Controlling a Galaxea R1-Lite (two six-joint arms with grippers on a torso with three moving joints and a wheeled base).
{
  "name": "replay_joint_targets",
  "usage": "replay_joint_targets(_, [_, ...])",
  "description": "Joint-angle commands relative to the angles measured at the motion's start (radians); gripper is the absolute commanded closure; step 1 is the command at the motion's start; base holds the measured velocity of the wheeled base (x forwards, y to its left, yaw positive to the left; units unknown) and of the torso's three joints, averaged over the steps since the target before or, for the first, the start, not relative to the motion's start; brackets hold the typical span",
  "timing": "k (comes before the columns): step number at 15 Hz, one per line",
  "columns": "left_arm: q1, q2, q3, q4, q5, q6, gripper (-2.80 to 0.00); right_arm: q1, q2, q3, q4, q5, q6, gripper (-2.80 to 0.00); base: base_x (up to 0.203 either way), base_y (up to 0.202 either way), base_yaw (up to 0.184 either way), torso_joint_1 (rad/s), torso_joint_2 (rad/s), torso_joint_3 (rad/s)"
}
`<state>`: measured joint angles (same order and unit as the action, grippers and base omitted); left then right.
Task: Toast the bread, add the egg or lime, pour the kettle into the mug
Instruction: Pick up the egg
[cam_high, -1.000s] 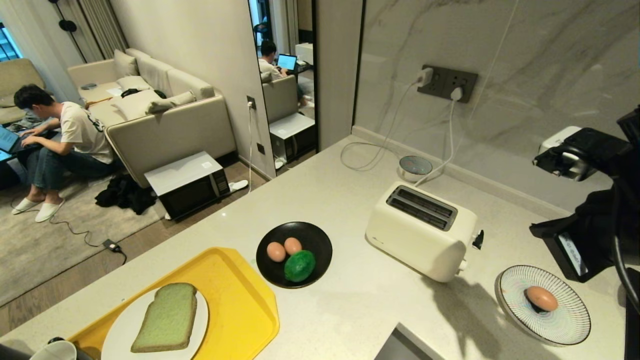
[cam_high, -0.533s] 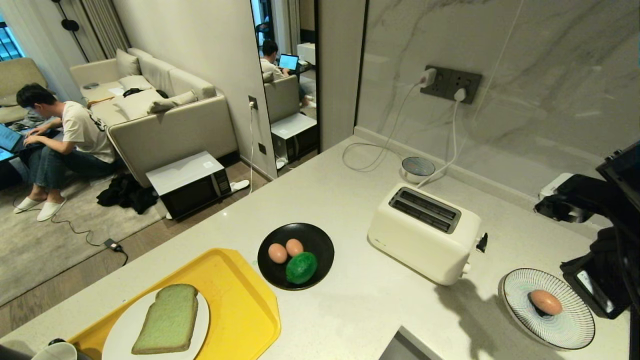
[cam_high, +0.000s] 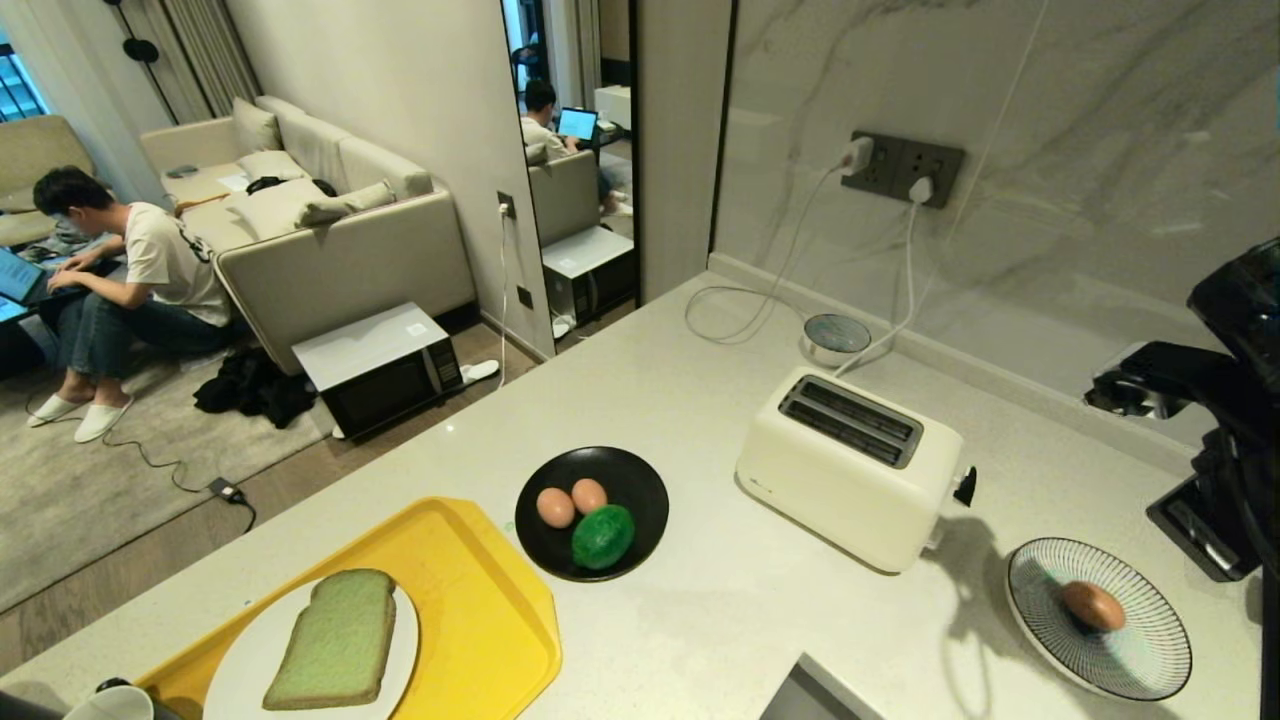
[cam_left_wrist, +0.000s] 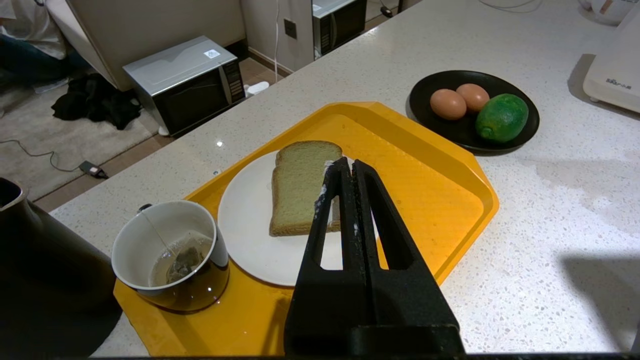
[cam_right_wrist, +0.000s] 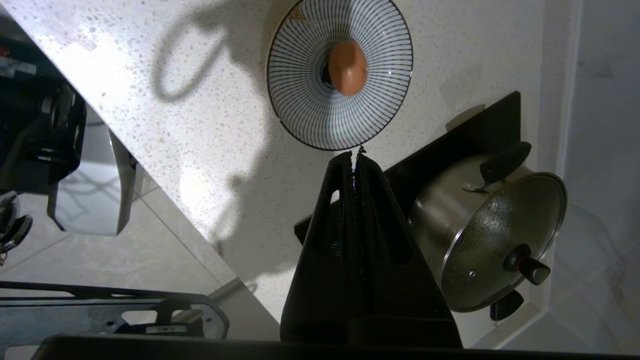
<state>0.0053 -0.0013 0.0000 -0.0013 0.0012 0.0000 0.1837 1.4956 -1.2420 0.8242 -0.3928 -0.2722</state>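
Pale speckled stone surface (cam_high: 700, 620) runs under a marble wall; beyond its edge a living room with a sofa (cam_high: 330, 240), a microwave (cam_high: 378, 368) on the floor and a seated person (cam_high: 130, 270) at a laptop.

Cream toaster (cam_high: 850, 465) stands mid-surface, slots empty, well apart from both grippers.

Yellow tray (cam_left_wrist: 425, 165) lies directly under the left gripper (cam_left_wrist: 346, 167). Left jaws pressed together, holding nothing, hovering above the white plate (cam_left_wrist: 250, 240) with their tips over the edge of the bread (cam_left_wrist: 297, 185). Bread lies flat on that plate.

Kettle (cam_left_wrist: 45, 280): dark body at the tray's end, just beside the mug (cam_left_wrist: 170, 260). Mug sits on the tray touching the white plate's rim, a tea bag inside, off to one side of the left jaws.

Steel lidded pot (cam_right_wrist: 495, 235) on a black hob sits beside the right gripper (cam_right_wrist: 354, 159). Right jaws pressed together, empty, tips just past the rim of the striped plate (cam_right_wrist: 310, 115). One egg (cam_right_wrist: 347, 67) rests at that plate's centre, ahead of the right jaws and apart from them.

Black plate (cam_left_wrist: 465, 132) beyond the tray, ahead of the left jaws: two eggs (cam_left_wrist: 459, 100) touching each other, the lime (cam_left_wrist: 501, 117) against them.
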Motion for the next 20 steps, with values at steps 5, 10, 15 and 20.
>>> replay_joint_targets(5, [0.001,0.0,0.0,0.0,0.0,-0.002,0.0,-0.216,0.144,-0.014,-0.18,0.119,-0.261,0.0,0.0,0.0,0.0,0.0,0.0,0.0])
replay_joint_targets(10, [0.001,0.0,0.0,0.0,0.0,0.0,0.0,-0.334,0.192,0.009,-0.203,0.274,-0.314,0.0,0.0,0.0,0.0,0.0,0.0,0.0])
replay_joint_targets(15, [0.001,0.0,0.0,0.0,0.0,-0.002,0.0,-0.379,0.204,0.033,-0.203,0.319,-0.315,0.0,0.0,0.0,0.0,0.0,0.0,0.0])
replay_joint_targets(20, [0.001,0.0,0.0,0.0,0.0,0.0,0.0,-0.398,0.183,0.033,-0.204,0.324,-0.317,0.0,0.0,0.0,0.0,0.0,0.0,0.0])
